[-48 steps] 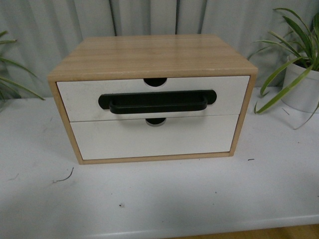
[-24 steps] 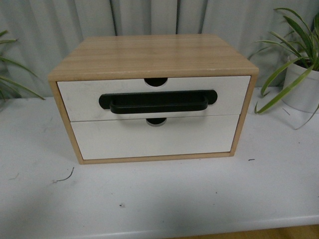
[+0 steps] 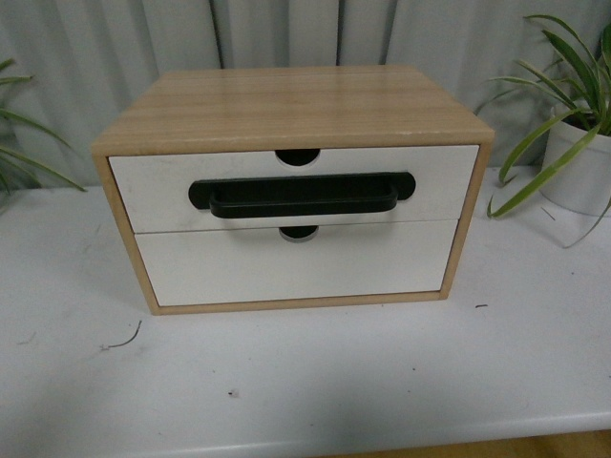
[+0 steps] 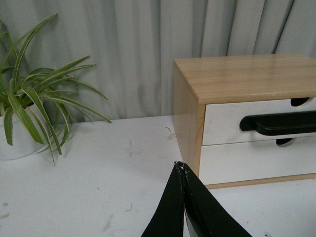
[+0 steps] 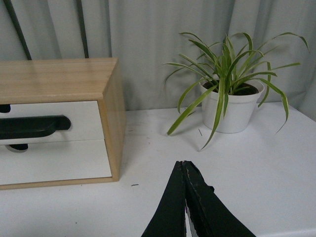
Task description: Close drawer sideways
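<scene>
The drawer (image 3: 153,186) with the long black bar handle (image 3: 302,196) is the upper one in a light wood cabinet (image 3: 286,107) on the white table. Its white front sits flush with the cabinet face. It also shows in the left wrist view (image 4: 222,123) and the right wrist view (image 5: 84,121). Neither gripper shows in the front view. My left gripper (image 4: 180,165) is shut and empty above the table, off the cabinet's left corner. My right gripper (image 5: 183,163) is shut and empty above the table, to the right of the cabinet.
A plain white handleless drawer (image 3: 296,262) sits below the handled one. A potted plant in a white pot (image 3: 578,162) stands right of the cabinet, another (image 4: 19,133) to its left. Grey curtains hang behind. The white table (image 3: 305,382) extends in front.
</scene>
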Robot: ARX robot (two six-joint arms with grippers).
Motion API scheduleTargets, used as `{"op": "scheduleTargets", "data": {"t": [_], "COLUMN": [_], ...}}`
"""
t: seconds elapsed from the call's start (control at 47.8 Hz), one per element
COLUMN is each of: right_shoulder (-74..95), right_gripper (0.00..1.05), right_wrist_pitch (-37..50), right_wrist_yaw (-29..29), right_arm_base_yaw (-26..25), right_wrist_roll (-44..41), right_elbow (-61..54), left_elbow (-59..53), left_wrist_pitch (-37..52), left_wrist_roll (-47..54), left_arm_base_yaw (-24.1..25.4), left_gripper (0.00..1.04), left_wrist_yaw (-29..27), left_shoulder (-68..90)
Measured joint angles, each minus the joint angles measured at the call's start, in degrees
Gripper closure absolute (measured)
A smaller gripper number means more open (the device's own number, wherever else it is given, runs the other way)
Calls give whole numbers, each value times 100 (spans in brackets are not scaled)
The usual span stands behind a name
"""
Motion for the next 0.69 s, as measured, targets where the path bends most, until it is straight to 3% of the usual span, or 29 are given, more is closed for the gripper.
{"op": "scheduleTargets", "data": {"t": [0.126,0.23,0.439,0.544,0.69], "right_shoulder": [-251,-391,-647,-1447,-1606], "right_gripper": [103,103,103,103,103], "right_wrist_pitch": [-216,-372,-619,-1652,-1665], "right_wrist_yaw": [0,2,-7,-9,-7], "right_arm_base_yaw": [0,0,0,0,0], "right_wrist_roll": [0,2,0,0,2], "right_elbow": [0,0,0,4,4], "left_elbow": [2,4,4,4,4], "left_wrist_pitch": [-216,-1207,-1180,-1169,-1154], "left_wrist_roll": [0,-2,0,0,0], "left_arm_base_yaw": [0,0,0,0,0], "left_gripper": [103,103,103,103,103], "left_wrist_yaw": [0,11,2,-2,0], "left_shoulder": [-177,-933,-1078,-1082,-1082]}}
